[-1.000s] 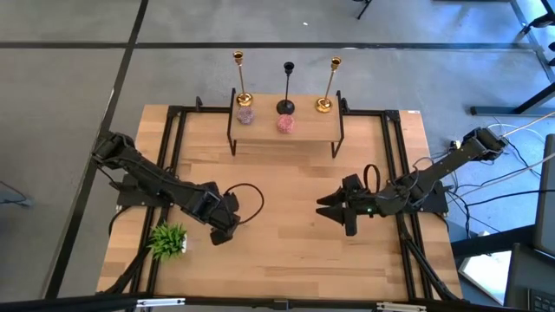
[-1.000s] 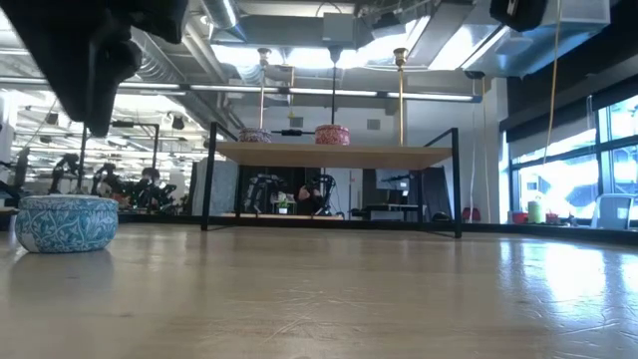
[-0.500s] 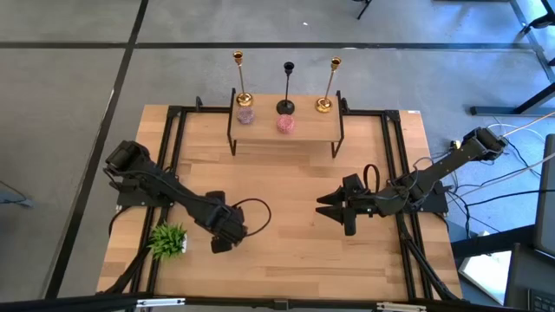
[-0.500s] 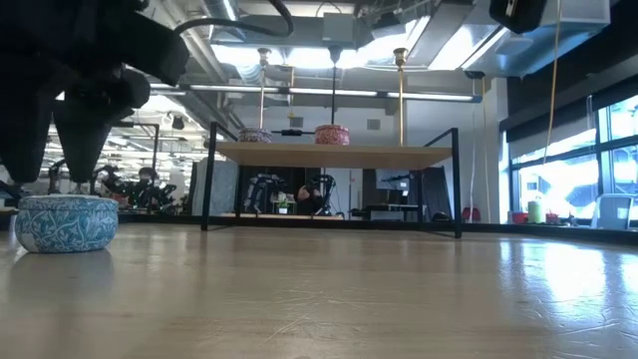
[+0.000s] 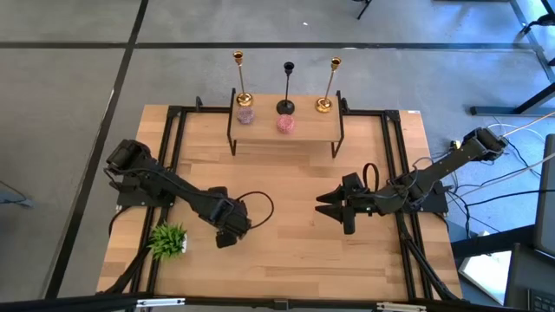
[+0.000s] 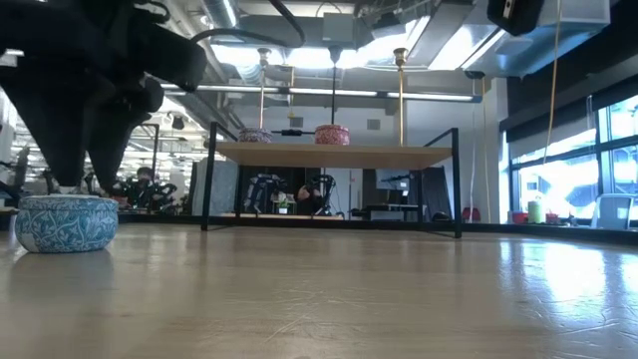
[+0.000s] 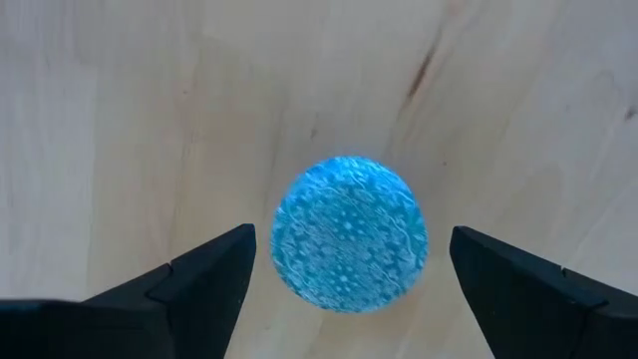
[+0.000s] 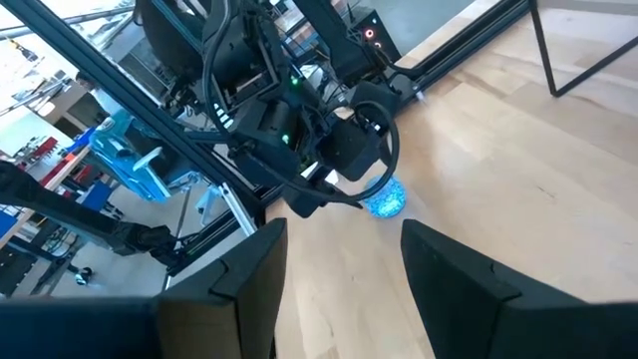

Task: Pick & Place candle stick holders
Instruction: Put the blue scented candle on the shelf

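Left hand (image 7: 344, 264) has swung over the blue pot (image 7: 349, 234), spread to straddle it | right hand (image 5: 334, 211) waits mid-counter, spread | candlesticks (image 5: 287, 85) untouched on shelf (image 5: 286, 130)

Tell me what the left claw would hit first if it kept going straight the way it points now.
Most likely the blue bowl: the left wrist view shows it centred between the open left claw fingers, which point down at the table. How far above it the claw sits is unclear.
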Robot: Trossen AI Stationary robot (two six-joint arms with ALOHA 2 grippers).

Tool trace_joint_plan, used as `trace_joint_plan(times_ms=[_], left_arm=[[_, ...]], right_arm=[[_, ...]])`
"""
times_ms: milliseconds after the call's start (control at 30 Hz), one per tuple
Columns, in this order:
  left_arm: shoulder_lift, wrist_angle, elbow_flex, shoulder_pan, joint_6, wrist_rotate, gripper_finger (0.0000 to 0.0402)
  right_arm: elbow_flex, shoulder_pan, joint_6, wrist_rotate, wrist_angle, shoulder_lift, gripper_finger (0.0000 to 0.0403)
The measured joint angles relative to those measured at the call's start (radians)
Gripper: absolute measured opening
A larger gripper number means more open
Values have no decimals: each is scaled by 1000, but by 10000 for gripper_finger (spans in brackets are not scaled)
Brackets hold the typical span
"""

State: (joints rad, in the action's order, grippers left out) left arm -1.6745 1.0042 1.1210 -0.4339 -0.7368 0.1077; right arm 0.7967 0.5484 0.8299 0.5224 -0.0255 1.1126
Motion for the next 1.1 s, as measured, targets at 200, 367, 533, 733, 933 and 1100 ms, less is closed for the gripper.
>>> trace_joint_plan(times_ms=[200,367,533,733,933,1100], left_arm=[[-2,-19,-20,-1,-6,-21,334],[-3,-67,-64,-1,-10,-34,334],[-3,-65,-84,0,-9,-39,334],[-3,-121,-84,4,2,-31,334],[-31,-139,-84,5,-10,-36,334],[-81,-150,-84,4,-5,-67,334]], right_arm=[[0,0,0,-3,0,0,201],[0,0,0,-3,-1,0,201],[0,0,0,-3,0,0,201],[0,0,0,-3,-1,0,201],[0,0,5,-4,-1,0,201],[0,2,11,-13,-1,0,201]])
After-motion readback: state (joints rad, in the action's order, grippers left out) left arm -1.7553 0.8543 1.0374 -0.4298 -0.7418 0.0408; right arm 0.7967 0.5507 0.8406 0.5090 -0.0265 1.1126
